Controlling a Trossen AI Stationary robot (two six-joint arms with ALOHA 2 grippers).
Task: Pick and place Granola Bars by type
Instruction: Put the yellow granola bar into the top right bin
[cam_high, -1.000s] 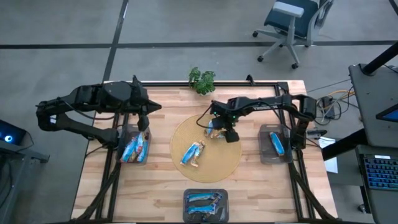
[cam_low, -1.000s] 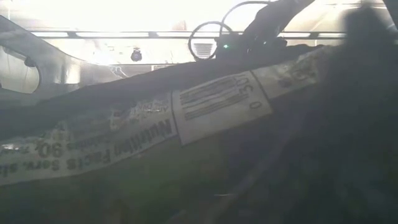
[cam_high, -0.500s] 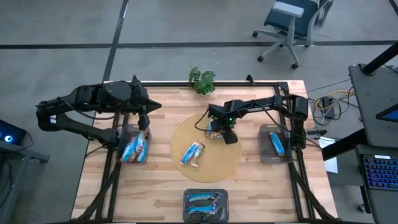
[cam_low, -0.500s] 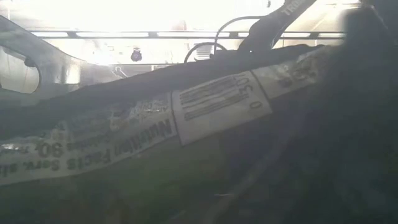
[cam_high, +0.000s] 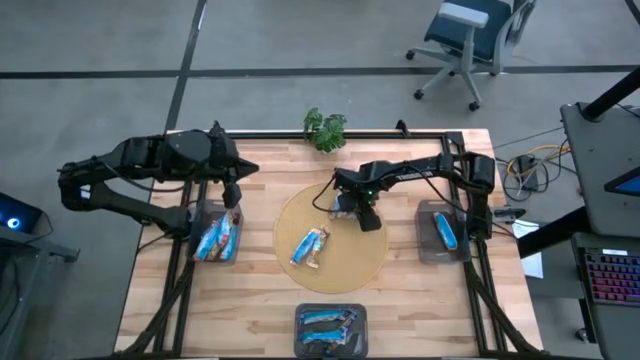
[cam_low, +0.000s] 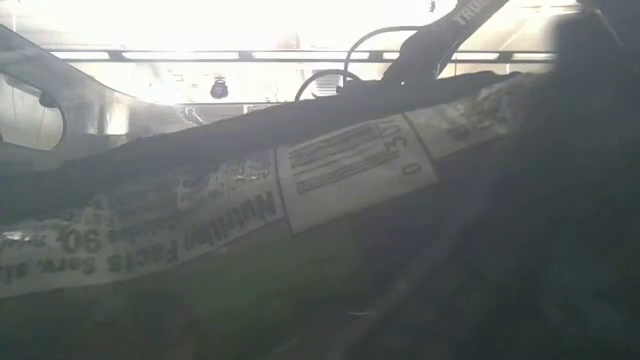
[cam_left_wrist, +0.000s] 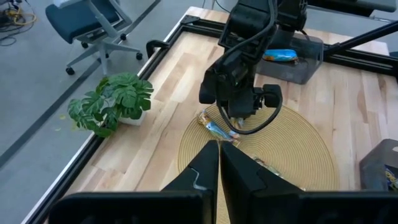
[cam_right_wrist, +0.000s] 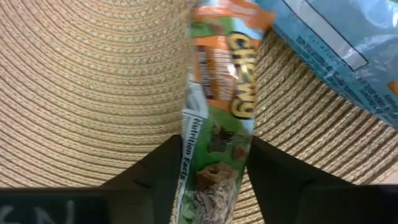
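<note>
Since 1 second ago the right gripper (cam_high: 346, 205) has come down slightly over the far-right part of the round woven mat (cam_high: 372, 262) and its fingers have narrowed around a green-and-orange granola bar (cam_right_wrist: 217, 106) lying there, though a firm grip cannot be told. On the left, the left gripper (cam_high: 232, 202) hangs shut and empty above the left grey bin (cam_high: 199, 214) holding blue bars. 2 more bars (cam_high: 311, 246) lie mid-mat, with others in the near bin (cam_high: 331, 327) and right bin (cam_high: 441, 231) on the tabletop (cam_high: 250, 290).
</note>
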